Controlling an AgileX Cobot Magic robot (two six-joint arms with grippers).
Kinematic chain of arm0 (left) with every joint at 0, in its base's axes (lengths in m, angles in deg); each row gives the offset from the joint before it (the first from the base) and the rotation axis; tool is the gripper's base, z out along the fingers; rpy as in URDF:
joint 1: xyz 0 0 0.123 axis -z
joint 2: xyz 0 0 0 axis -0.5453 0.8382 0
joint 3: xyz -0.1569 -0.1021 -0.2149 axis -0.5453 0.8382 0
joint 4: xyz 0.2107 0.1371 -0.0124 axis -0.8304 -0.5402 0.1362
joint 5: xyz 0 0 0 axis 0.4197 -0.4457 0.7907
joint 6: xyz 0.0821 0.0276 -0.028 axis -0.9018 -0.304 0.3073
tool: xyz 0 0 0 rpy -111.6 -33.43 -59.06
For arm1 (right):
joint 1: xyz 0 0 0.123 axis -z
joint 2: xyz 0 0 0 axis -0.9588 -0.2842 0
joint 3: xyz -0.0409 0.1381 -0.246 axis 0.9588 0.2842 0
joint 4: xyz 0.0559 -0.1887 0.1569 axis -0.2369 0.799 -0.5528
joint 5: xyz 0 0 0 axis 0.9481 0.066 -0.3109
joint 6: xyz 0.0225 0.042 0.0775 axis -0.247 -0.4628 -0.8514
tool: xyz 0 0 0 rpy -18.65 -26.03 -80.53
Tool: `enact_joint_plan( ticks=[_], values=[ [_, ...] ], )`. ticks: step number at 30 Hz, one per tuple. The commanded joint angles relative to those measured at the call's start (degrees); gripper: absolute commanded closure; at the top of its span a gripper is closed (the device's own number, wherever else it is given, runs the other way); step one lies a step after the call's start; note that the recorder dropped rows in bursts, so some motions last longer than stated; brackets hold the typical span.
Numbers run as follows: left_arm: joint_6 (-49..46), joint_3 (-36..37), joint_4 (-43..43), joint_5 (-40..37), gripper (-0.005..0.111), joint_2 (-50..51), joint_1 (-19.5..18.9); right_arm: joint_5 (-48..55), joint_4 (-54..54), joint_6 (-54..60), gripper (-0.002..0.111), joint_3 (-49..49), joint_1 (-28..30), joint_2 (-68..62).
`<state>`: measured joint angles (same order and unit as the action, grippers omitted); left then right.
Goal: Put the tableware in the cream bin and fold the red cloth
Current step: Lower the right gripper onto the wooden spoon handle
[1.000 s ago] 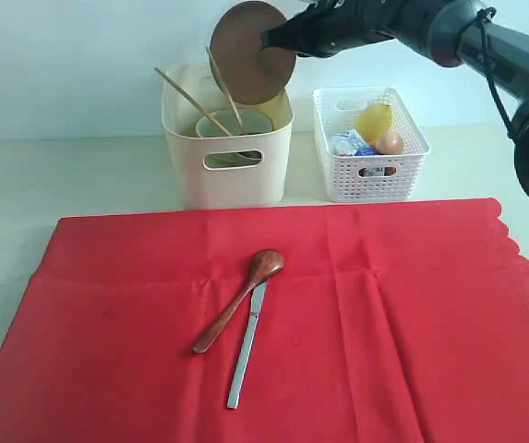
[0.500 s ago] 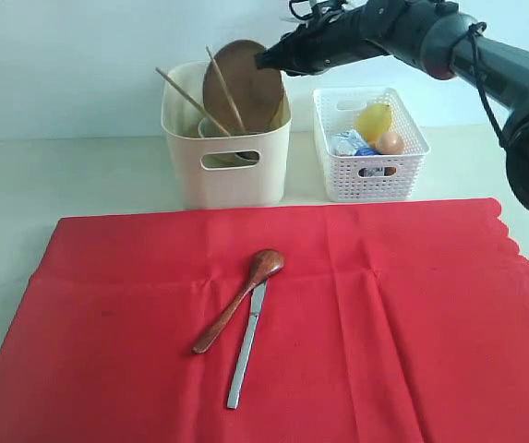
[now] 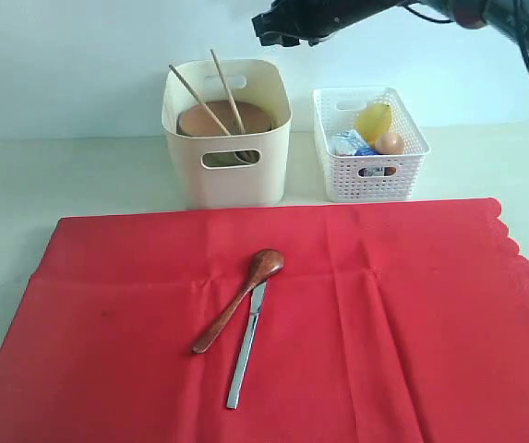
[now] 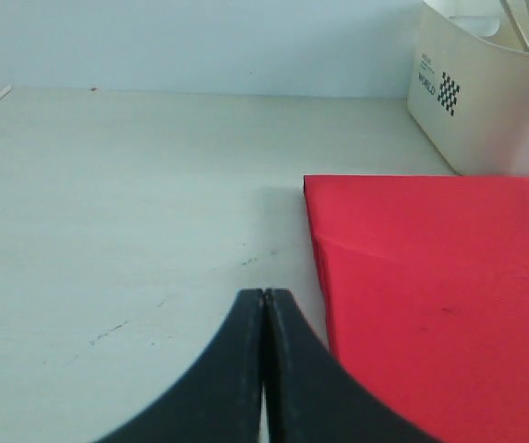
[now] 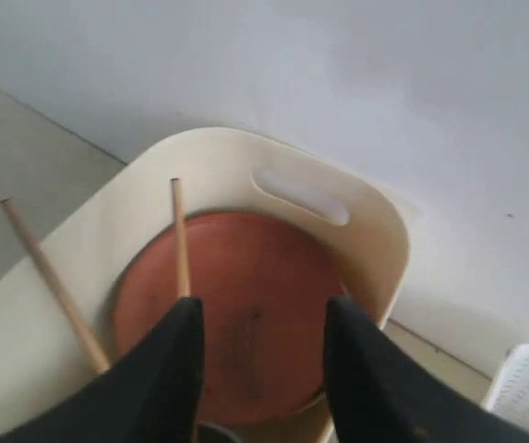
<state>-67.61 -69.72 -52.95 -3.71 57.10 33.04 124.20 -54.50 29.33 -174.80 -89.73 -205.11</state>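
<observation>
Right end effector [image 5: 262, 309] parted, one plate [image 3: 220, 121], two chopsticks [image 3: 193, 92], one spoon [image 3: 233, 308], one knife [image 3: 247, 345]

The red cloth [image 3: 356, 305] was matt fabric with faint creases. The cream bin [image 3: 227, 180] was smooth plastic with a soft sheen, and the white basket [image 3: 371, 180] was latticed plastic. The spoon [image 3: 238, 301] was polished brown wood, the knife [image 3: 246, 346] bright metal, the chopsticks [image 3: 193, 92] pale bare wood, and the plate [image 3: 255, 118] matt brown. The table [image 4: 135, 212] looked pale, matt and faintly scuffed.

Brown plate [image 3: 225, 120], chopsticks [image 3: 199, 95] in cream bin [image 3: 227, 189]; spoon [image 3: 238, 301] beside knife [image 3: 246, 351], possibly in contact, on flat red cloth [image 3: 412, 323].
</observation>
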Motion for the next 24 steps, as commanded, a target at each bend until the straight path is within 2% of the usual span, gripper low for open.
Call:
enact_joint_plan(
  ticks=[1, 7, 12, 24],
  values=[
    [-0.2, 0.2, 0.0, 0.7, 0.107, -0.4, 0.0, 9.6, 1.5, -2.8, 0.066, -0.5, 0.2, 3.5],
    [-0.2, 0.2, 0.0, 0.7, 0.107, -0.4, 0.0, 26.6, 8.7, -14.9, 0.066, -0.4, 0.2, 5.4],
    [-0.2, 0.2, 0.0, 0.7, 0.107, -0.4, 0.0, 26.6, 7.2, -19.0, 0.067, 4.1, 0.2, 7.4],
    [-0.2, 0.2, 0.0, 0.7, 0.107, -0.4, 0.0, 26.6, 6.5, -16.1, 0.069, 22.2, 0.2, 15.0]
  ],
)
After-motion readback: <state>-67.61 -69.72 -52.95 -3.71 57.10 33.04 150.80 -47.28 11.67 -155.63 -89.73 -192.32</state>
